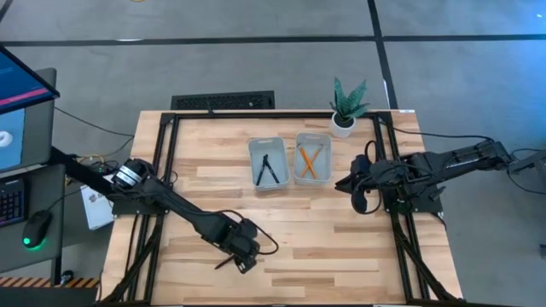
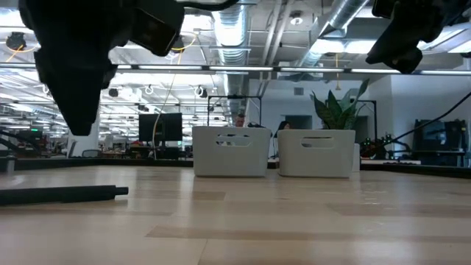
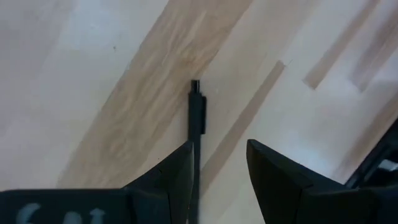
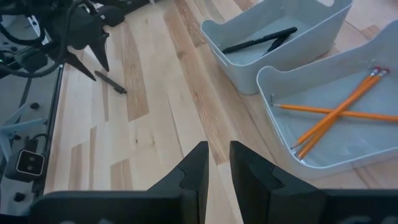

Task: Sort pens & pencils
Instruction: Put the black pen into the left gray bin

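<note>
Lighting even and bright, diffuse from overhead; ceiling strip lights visible in low view behind the two trays (image 2: 229,152), with mild glare there; table (image 1: 324,239) evenly lit, shadows soft and short beneath the arms; left gripper (image 2: 70,73) a near-black underexposed silhouette in low view; left wrist view: fingers (image 3: 273,180) soft, out of focus, pen (image 3: 197,118) beside them sharper; tabletop pale, slightly washed out.
</note>
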`<state>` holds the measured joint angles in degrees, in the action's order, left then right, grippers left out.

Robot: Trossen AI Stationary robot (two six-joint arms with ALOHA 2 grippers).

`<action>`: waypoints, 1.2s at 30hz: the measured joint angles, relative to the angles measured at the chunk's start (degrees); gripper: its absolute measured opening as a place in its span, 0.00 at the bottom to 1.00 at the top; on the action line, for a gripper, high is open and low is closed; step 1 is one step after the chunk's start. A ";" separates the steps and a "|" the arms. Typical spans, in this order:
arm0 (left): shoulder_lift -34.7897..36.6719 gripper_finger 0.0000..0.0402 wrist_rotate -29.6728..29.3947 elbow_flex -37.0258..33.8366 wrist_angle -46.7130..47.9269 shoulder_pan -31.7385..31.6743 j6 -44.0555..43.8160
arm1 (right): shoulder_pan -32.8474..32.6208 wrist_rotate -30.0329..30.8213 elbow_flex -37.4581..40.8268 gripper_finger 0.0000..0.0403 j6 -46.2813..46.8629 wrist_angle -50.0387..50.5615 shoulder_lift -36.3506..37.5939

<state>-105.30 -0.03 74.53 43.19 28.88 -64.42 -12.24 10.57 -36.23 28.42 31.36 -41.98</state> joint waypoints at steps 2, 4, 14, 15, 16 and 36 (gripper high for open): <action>0.02 0.35 0.21 -0.35 -0.65 0.07 -2.69 | 0.00 0.00 0.00 0.22 0.00 -0.03 -0.01; 0.02 0.35 0.23 -0.66 0.31 0.23 -4.40 | 0.01 0.00 0.00 0.22 0.00 -0.04 0.00; -4.15 0.35 3.91 -0.71 -0.14 0.22 -4.10 | 0.01 0.00 -0.02 0.22 0.02 -0.47 -0.02; -4.65 0.35 3.88 -0.71 -0.57 0.22 -3.88 | 0.01 0.00 -0.02 0.22 0.02 -0.42 -0.07; -5.07 0.35 3.89 -0.71 -0.60 0.22 -3.78 | 0.01 0.02 0.00 0.22 0.02 -0.36 -0.09; -7.91 0.35 0.35 -1.41 -0.22 -0.17 -6.87 | 4.14 -0.02 0.00 0.22 0.02 -0.29 -1.20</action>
<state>-113.20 0.32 73.12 42.97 28.71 -71.29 -8.10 10.55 -36.23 28.45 31.07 -43.18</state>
